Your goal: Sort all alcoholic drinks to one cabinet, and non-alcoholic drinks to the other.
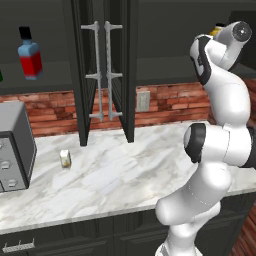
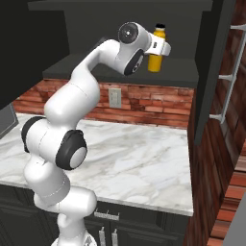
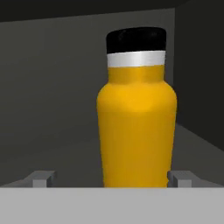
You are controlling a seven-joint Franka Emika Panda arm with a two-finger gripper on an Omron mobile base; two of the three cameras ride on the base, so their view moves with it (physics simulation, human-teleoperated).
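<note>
Yellow-orange cylindrical bottle with black cap (image 3: 136, 113) is seen upright on the right cabinet's shelf (image 2: 120, 72). End effector (image 3: 112, 178) is released, fingertips (image 3: 41, 178) spread either side of it.

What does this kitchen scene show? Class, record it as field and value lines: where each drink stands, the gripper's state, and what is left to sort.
yellow-orange bottle: upright in the right cabinet, black cap on
gripper: open, fingers either side of the yellow-orange bottle, not closed on it
blue and red bottle: upright in the left cabinet
small cream container: on the marble counter, near the toaster
cabinet doors: open
left to sort: the small cream container
</note>
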